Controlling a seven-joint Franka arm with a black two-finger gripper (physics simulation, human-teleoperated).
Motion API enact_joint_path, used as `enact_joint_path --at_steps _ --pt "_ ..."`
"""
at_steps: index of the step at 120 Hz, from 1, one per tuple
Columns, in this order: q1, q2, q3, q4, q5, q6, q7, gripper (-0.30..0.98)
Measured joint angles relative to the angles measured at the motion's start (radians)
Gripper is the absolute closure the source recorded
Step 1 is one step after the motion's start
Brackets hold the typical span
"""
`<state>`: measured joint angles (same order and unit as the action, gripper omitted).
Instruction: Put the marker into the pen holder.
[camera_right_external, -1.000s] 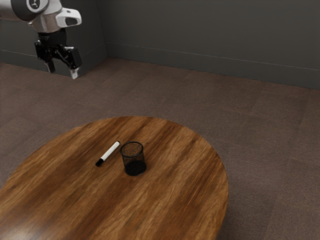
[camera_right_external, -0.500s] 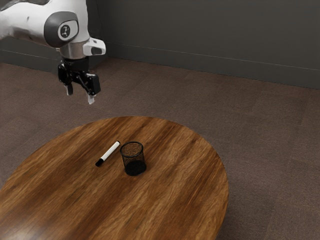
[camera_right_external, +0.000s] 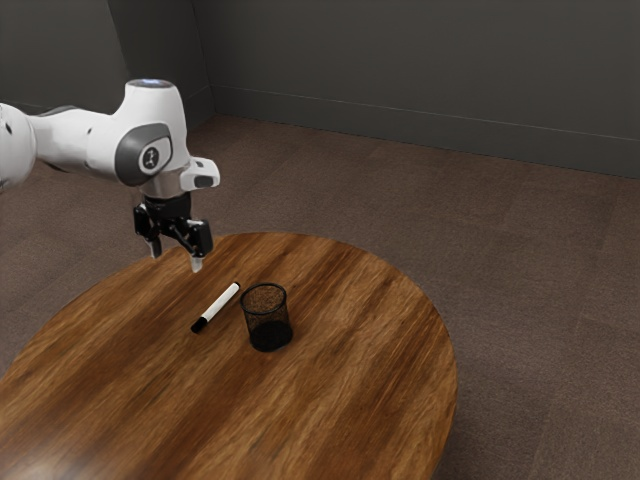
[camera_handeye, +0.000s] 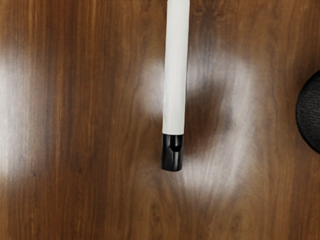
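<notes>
With gripper (camera_right_external: 176, 257) fingers spread and empty, center over marker (camera_right_external: 220, 303), lying between pen holder (camera_right_external: 267, 321) and table edge (camera_right_external: 82, 310) toward the exterior view's left, square across it, descend vertically, pinch mid-length.

Exterior view: arm (camera_right_external: 75, 138) comes in between 9 and 10 o'clock, reaches toward 3. Wrist (camera_right_external: 163, 184) turns down, aims at roughly 6 o'clock. Fingers (camera_right_external: 197, 264) hang in the air, spread apart, tips pointing about 6 o'clock.
</notes>
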<state>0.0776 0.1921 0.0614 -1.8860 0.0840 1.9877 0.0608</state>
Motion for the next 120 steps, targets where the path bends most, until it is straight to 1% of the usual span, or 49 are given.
enact_joint_path --at_steps 19,32,51,68,97,120 --pt "0.005 0.059 0.000 -0.014 -0.050 0.065 -0.010 0.00" --pt "0.006 0.084 0.000 -0.015 -0.067 0.098 -0.020 0.00" --pt "0.004 0.115 -0.001 -0.014 -0.066 0.131 -0.016 0.00" --pt "0.033 0.174 -0.002 -0.005 -0.065 0.179 0.032 0.02" --pt "0.046 0.291 -0.012 0.127 -0.072 0.235 0.105 0.04" --pt "0.047 0.346 -0.018 0.164 -0.075 0.250 0.143 0.10"
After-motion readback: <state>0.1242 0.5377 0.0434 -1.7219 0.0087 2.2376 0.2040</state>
